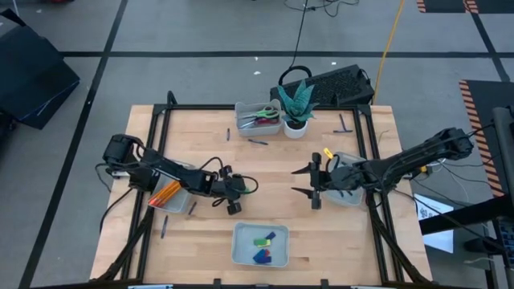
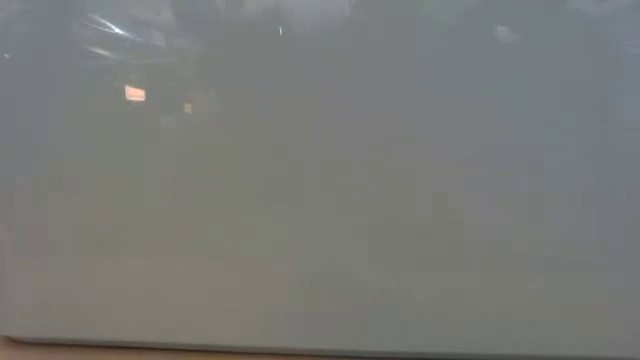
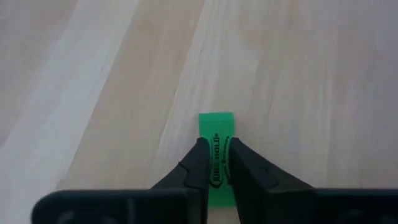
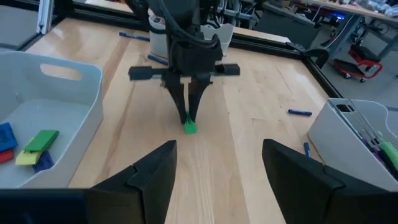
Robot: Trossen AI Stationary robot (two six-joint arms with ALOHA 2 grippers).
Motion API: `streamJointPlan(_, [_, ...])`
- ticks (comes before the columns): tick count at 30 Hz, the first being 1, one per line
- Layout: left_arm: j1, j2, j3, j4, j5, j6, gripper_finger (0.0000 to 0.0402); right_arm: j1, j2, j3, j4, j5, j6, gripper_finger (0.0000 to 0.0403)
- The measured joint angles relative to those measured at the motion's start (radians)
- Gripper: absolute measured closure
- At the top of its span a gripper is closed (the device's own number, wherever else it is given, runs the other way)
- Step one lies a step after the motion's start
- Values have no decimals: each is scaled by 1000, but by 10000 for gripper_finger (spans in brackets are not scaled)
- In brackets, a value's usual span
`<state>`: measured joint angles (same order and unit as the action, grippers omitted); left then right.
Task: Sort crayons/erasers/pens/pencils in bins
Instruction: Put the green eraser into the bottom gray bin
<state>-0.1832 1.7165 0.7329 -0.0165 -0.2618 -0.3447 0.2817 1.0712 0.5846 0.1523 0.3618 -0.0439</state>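
On the tabletop (image 1: pixel 265 172), just above the near bin (image 1: pixel 259 244) holding the sorted erasers (image 1: pixel 264 240), the left gripper (image 4: pixel 188 115) stands with its fingers (image 3: pixel 198 163) closed upon a green eraser (image 3: pixel 216 134), which appears to touch the wood. The right gripper (image 4: pixel 217 171) waits opposite, facing it, fingers spread wide and empty. Judgement: lift the eraser straight up and clear of the bin's wall before carrying it across; release low over the bin floor, as a clamped block may spring out.
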Motion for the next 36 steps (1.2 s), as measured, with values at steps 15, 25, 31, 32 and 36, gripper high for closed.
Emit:
streamJointPlan(15, [-185, -154, 216, 49, -28, -74, 341, -29, -76, 0, -25, 4, 124, 172])
streamJointPlan(25, [-299, 113, 529, -197, -10, -155, 340, 24, -70, 0, -135, 0, 151, 172])
streamJointPlan(31, [-305, 261, 611, -253, 106, -206, 339, 196, -21, 0, -118, -29, 59, 172])
streamJointPlan(32, [-305, 274, 614, -249, 121, -219, 339, 219, -11, 0, -111, -29, 59, 172])
streamJointPlan(36, [-305, 283, 617, -269, 131, -241, 333, 269, 35, 1, -65, -2, 88, 172])
